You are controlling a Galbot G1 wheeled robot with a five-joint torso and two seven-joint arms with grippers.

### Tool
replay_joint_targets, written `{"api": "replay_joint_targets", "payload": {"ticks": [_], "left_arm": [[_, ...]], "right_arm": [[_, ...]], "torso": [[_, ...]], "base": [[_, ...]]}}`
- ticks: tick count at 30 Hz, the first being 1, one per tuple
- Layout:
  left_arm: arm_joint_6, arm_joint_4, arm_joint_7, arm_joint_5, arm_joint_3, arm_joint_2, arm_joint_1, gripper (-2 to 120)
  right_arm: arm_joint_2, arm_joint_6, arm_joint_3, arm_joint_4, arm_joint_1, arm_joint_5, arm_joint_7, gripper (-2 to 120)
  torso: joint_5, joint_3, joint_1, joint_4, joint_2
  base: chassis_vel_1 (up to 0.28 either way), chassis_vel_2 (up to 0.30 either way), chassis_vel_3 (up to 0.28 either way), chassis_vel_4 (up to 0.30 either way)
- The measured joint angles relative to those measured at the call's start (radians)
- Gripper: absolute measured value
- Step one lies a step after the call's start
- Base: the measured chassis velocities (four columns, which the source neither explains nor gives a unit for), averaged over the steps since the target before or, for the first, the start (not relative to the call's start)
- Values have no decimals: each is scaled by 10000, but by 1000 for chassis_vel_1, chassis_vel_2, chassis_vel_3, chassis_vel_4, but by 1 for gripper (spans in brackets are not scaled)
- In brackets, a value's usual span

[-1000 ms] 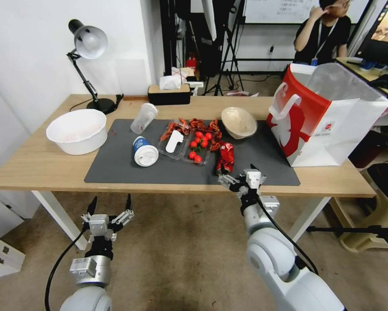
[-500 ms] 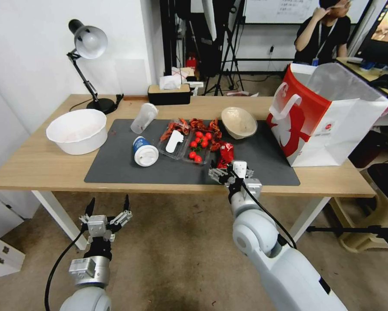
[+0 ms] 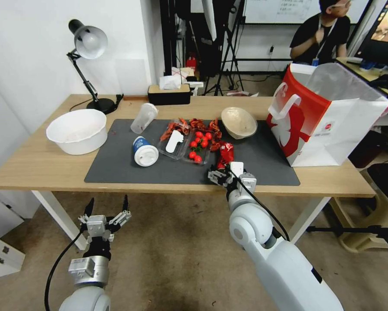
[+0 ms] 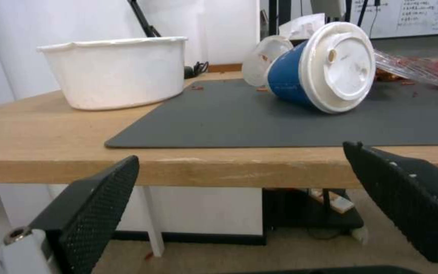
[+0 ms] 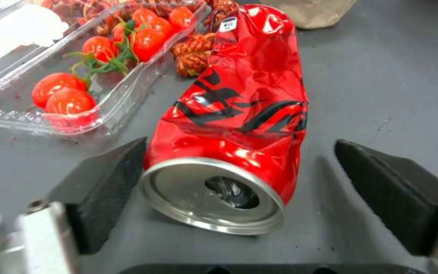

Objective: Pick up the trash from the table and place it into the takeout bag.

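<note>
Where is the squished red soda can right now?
The crushed red soda can lies on the dark grey mat at the table's near edge, just right of the clear tray of cherry tomatoes, with the open right pincer around its silver end.

A large white plastic bowl (image 3: 76, 131) sits at about nine o'clock, just off the mat's edge. Behind it, near ten o'clock, a black desk lamp (image 3: 89, 52) stands with its grey shade tilted. At twelve o'clock a black tissue box (image 3: 168, 94) with a wooden lid holds white tissue. Near the centre lies a clear tray of red cherry tomatoes (image 3: 198, 146), with reddish crayfish shells (image 3: 204, 125) scattered just behind it.
</note>
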Motion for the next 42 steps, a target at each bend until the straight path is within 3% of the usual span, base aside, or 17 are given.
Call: {"api": "replay_joint_targets", "payload": {"ticks": [5,8,14,33,39,42], "left_arm": [[0,0,-3,0,0,3,1,100],[-2,0,-11,-1,0,5,4,100],[-5,0,-19,15,21,-8,6,100],[-19,-56,-28,70,65,-47,35,100],[-60,-65,-29,107,80,-83,63,100],[-70,-86,-29,119,82,-89,76,100]], "right_arm": [[6,56,13,-28,-46,0,-41,78],[0,126,44,-28,-125,-7,-95,63],[-64,323,180,48,-294,-160,-259,48],[-725,522,834,974,-697,-659,-821,48],[-1319,1073,1792,1745,-605,-949,-1573,48],[-2174,1232,2767,2095,179,-278,-1856,48]], "torso": [[0,0,1,0,0],[0,0,0,0,0],[1,0,0,0,0],[2,0,0,0,0],[2,-1,0,-1,0],[1,0,0,1,0]], "base": [[0,0,0,0],[0,0,0,0],[0,0,0,0],[0,0,0,0],[0,0,0,0],[0,0,0,0]]}}
